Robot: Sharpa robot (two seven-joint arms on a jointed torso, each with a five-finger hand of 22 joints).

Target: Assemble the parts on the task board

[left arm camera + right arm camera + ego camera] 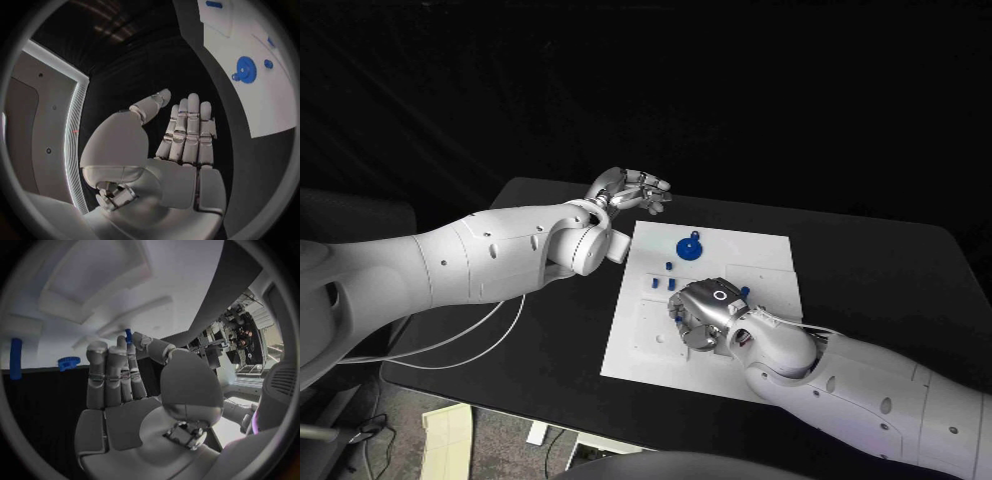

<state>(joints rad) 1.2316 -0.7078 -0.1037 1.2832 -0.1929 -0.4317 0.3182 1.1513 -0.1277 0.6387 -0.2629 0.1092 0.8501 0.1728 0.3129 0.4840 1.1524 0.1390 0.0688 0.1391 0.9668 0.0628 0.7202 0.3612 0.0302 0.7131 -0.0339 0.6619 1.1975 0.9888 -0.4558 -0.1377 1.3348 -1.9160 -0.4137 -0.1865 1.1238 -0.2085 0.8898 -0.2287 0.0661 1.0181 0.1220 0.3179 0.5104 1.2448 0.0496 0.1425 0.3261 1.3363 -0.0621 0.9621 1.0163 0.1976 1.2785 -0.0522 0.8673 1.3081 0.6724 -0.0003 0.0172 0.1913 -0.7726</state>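
A small blue peg point(128, 335) stands on the task board point(769, 255) by the fingers of the opening right hand; the left hand point(629, 188) is held empty, fingers point(187, 125) extended.

We see a black desk point(877, 270) under a dark backdrop point(646, 80). Its surface is matte, and its near left corner is rounded. A white cable point(459, 340) runs in a loop over the left part of the desk and passes its left edge. Below the desk, on the floor point(387, 440), we see a white box point(444, 435) and a small white piece point(537, 433) just beside it. A dark chair-like shape point(358, 215) stands at the left of the desk; we cannot tell what it is exactly. In the left wrist view we notice a grey wall panel with a bright strip point(72, 125) along its edge.
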